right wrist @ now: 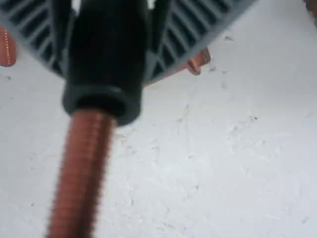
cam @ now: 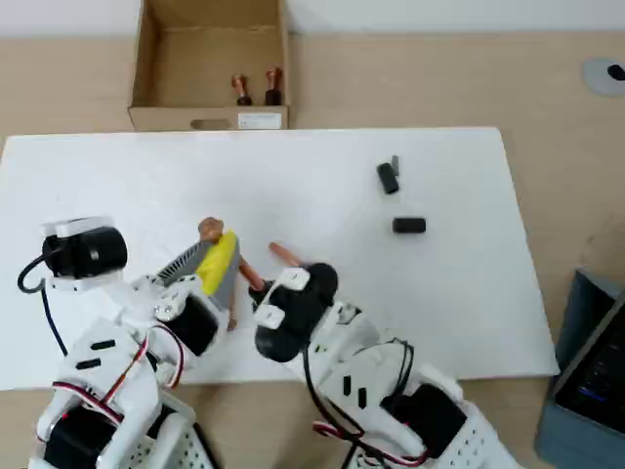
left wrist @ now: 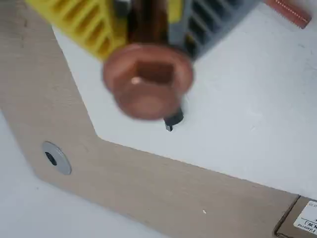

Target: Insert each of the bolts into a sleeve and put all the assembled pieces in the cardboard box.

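Left jaws clamp copper bolt [left wrist: 147, 79]; right jaws clamp black sleeve [right wrist: 106, 59] around threaded copper shank [right wrist: 79, 168]. Two spare black sleeves [cam: 388, 177] [cam: 409, 226] lie beyond.

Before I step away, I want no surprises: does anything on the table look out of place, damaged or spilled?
Nothing stands out. Two assembled pieces sit side by side in the cardboard box, two loose sleeves lie apart on the white mat, and a spare bolt lies there too.
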`<action>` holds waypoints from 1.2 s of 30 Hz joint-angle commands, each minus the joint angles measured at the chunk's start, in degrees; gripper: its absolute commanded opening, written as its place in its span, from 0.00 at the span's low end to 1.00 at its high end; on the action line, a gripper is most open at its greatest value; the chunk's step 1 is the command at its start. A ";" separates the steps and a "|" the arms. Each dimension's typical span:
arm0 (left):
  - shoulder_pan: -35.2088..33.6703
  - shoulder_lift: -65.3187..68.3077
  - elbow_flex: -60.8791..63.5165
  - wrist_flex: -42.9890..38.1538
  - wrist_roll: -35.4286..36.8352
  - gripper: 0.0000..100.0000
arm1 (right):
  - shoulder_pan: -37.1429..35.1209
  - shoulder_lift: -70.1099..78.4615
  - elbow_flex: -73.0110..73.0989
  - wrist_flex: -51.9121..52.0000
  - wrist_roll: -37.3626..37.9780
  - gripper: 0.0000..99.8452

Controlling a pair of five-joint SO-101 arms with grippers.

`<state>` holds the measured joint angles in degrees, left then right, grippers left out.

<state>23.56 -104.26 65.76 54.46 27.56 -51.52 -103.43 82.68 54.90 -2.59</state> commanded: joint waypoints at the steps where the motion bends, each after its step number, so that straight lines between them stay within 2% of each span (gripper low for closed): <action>1: 0.62 -0.13 -0.62 0.18 -0.26 0.00 | -0.66 -7.87 -1.54 -1.67 0.44 0.01; 6: 0.26 -0.22 1.58 0.00 -4.31 0.00 | -0.48 -7.87 -2.68 -1.67 0.44 0.01; 17: 0.88 -0.13 4.04 0.26 -4.13 0.00 | -0.48 -7.87 -3.47 -1.67 0.44 0.01; 25: 10.37 -0.13 4.31 3.25 -4.31 0.00 | -0.31 -7.87 -3.47 -1.67 0.44 0.01; 36: 11.16 -0.13 4.04 10.29 -4.31 0.00 | -0.31 -7.87 -5.23 -1.67 0.44 0.01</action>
<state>33.67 -104.53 70.33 64.04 23.78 -51.69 -103.43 81.89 54.99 -2.59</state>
